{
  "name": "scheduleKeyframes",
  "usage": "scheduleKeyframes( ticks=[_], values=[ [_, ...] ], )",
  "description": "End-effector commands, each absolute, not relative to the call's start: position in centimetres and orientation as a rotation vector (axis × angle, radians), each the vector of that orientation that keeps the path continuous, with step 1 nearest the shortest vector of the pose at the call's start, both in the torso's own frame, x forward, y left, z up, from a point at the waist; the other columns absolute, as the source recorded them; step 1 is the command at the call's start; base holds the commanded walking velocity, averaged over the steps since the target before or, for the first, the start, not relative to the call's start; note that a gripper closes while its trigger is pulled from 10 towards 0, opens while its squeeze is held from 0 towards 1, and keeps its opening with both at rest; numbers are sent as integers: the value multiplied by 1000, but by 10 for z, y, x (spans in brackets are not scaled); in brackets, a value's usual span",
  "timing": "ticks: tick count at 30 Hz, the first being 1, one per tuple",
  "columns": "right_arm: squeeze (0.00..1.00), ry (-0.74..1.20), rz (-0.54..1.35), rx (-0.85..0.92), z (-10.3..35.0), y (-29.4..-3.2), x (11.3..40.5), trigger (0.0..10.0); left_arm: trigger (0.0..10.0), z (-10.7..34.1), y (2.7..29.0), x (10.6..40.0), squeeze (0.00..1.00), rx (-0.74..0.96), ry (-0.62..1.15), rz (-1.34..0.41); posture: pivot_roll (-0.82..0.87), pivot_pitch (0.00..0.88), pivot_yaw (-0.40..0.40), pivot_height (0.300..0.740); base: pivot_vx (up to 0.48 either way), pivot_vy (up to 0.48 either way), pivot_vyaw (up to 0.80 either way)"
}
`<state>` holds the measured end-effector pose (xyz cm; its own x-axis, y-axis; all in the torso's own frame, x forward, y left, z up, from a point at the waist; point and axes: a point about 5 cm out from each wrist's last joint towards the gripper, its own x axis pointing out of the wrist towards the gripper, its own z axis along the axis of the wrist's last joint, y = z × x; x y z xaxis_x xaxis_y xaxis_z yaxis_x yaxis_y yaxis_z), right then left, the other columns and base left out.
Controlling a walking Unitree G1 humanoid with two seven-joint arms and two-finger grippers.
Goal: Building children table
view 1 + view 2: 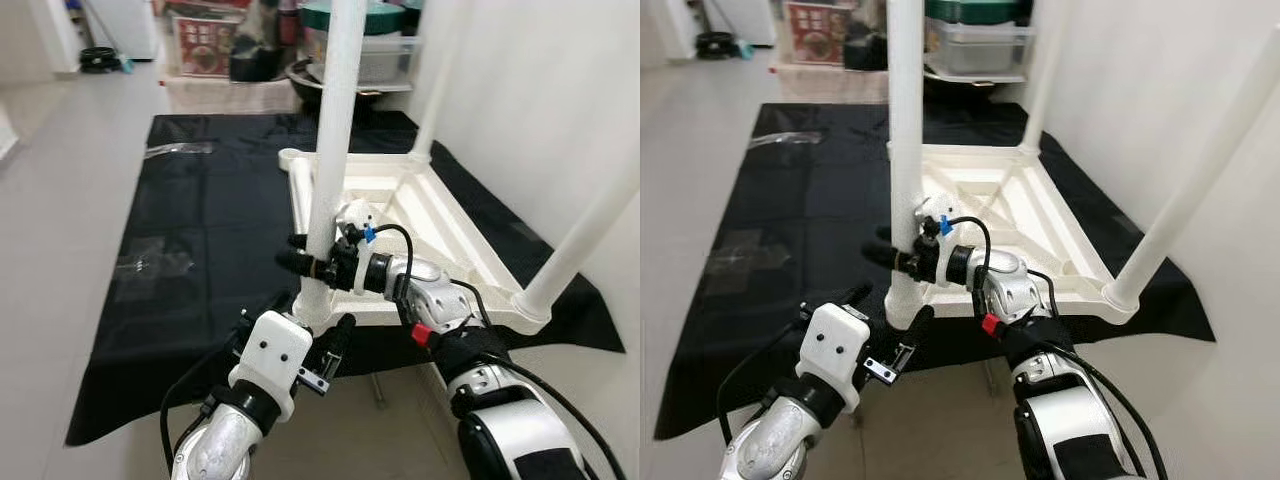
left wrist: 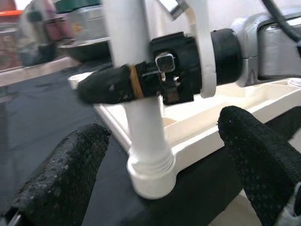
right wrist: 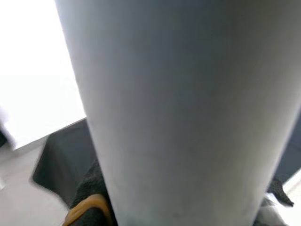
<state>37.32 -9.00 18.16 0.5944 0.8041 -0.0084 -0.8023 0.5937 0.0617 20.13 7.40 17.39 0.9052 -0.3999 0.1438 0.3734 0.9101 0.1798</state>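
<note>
A white children's table [image 1: 440,215] lies upside down on a black cloth [image 1: 200,220], with three legs pointing up. My right gripper [image 1: 305,262] is shut on the near left leg [image 1: 335,120], a little above its socket [image 2: 150,174]. That leg [image 3: 188,113] looms close in the right wrist view. My left gripper [image 1: 312,315] is open just in front of the socket, one finger [image 2: 61,179] on each side and neither touching it. The other two legs stand at the far corner [image 1: 440,80] and the near right corner [image 1: 590,230].
A white wall [image 1: 540,90] runs close along the table's right side. Storage tubs and pots [image 1: 370,40] crowd the back. Strips of clear tape lie on the cloth to the left. Pale floor [image 1: 60,200] lies left of the cloth.
</note>
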Motion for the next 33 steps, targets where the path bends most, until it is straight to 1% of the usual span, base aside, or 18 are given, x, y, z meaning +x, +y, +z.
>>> scheduleKeyframes(
  ticks=[1, 2, 3, 4, 6, 10, 15, 16, 17, 18, 19, 22, 23, 24, 26, 30, 31, 33],
  values=[
    [0, 14, 749, 91, 194, -108, 384, 0, 10000, 172, 73, 200, 0, 158, -179, -403, 146, 15, -101, 740, 0, 0, 0],
    [0, 14, 749, 91, 194, -108, 384, 0, 10000, 172, 73, 200, 0, 158, -179, -403, 146, 15, -101, 740, 0, 0, 0],
    [0, 68, 469, 110, 185, -118, 390, 0, 10000, 172, 73, 200, 0, 158, -179, -405, 140, 13, -98, 740, 0, 0, 0],
    [0, 68, 469, 110, 185, -118, 390, 0, 10000, 172, 73, 200, 0, 158, -179, -405, 140, 13, -98, 740, 0, 0, 0],
    [0, 131, 80, 134, 169, -136, 385, 0, 10000, 172, 72, 200, 0, 158, -179, -408, 139, 11, -97, 740, 0, 0, 0],
    [0, 155, -73, 170, 161, -137, 376, 0, 10000, 172, 72, 200, 0, 158, -179, -409, 142, 9, -97, 740, 0, 0, 0],
    [0, 144, -115, 186, 163, -130, 372, 0, 10000, 172, 72, 200, 0, 159, -180, -409, 143, 10, -98, 740, 0, 0, 0],
    [0, 122, -70, 220, 167, -117, 372, 7843, 10000, 172, 72, 200, 0, 159, -179, -409, 143, 10, -98, 740, 0, 0, 0],
    [0, 67, 16, 252, 175, -104, 372, 10000, 10000, 172, 72, 200, 0, 159, -179, -408, 143, 14, -99, 740, 0, 0, 0],
    [0, 67, 16, 252, 175, -104, 372, 10000, 10000, 172, 72, 200, 0, 159, -179, -408, 143, 14, -99, 740, 0, 0, 0],
    [1000, 3, 98, 271, 183, -95, 373, 10000, 10000, 172, 72, 200, 0, 159, -178, -407, 142, 16, -102, 740, 0, 0, 0],
    [1000, -68, 137, 242, 190, -94, 375, 10000, 10000, 172, 72, 200, 0, 159, -177, -407, 143, 18, -103, 740, 0, 0, 0],
    [39, -82, 154, 237, 192, -98, 377, 10000, 10000, 172, 72, 200, 0, 159, -177, -406, 144, 21, -104, 740, 0, 0, 0],
    [0, -92, 168, 229, 192, -103, 379, 10000, 10000, 172, 73, 200, 0, 159, -177, -406, 144, 21, -104, 740, 0, 0, 0],
    [0, -99, 282, 280, 196, -108, 382, 10000, 10000, 172, 72, 200, 0, 158, -177, -405, 144, 21, -103, 740, 0, 0, 0],
    [0, -109, 346, 288, 199, -109, 383, 10000, 10000, 172, 73, 201, 0, 158, -177, -405, 144, 22, -103, 740, 0, 0, 0],
    [0, -105, 513, 292, 204, -108, 382, 10000, 10000, 172, 73, 201, 0, 158, -177, -405, 140, 24, -100, 740, 0, 0, 0],
    [0, -105, 513, 292, 204, -108, 382, 10000, 10000, 172, 73, 201, 0, 158, -177, -405, 140, 24, -100, 740, 0, 0, 0]
  ],
)
